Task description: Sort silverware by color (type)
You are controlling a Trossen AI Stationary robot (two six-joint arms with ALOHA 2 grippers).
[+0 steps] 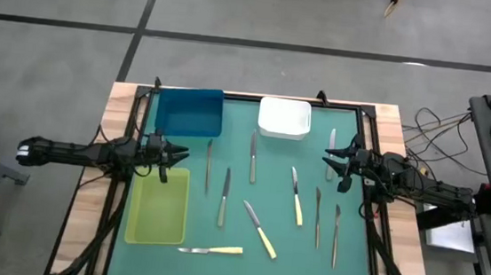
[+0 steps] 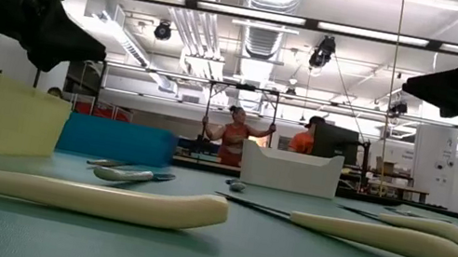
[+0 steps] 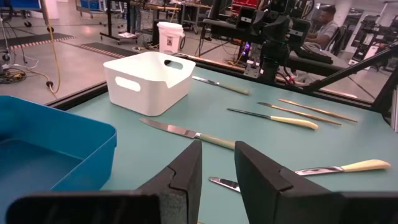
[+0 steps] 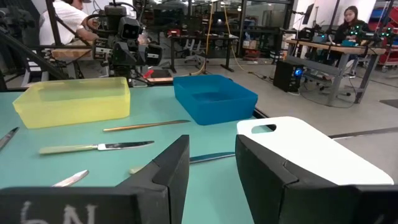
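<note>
Several pieces of silverware lie flat and scattered on the teal mat (image 1: 269, 273). Among them are all-grey pieces (image 1: 224, 196) (image 1: 253, 156) (image 1: 317, 217) and knives with pale yellow handles (image 1: 296, 196) (image 1: 260, 230) (image 1: 211, 250). My left gripper (image 1: 181, 156) (image 3: 217, 165) hovers at the mat's left side, between the blue and yellow-green trays. It is open, with nothing between its fingers. My right gripper (image 1: 333, 158) (image 4: 211, 163) hovers at the mat's right side beside a grey piece (image 1: 331, 149). It is open and holds nothing.
A blue tray (image 1: 190, 112) stands at the far left and a white tray (image 1: 284, 118) at the far middle. A yellow-green tray (image 1: 158, 205) stands at the near left. A black frame edges the mat. People stand in the room beyond the far edge (image 2: 233, 134).
</note>
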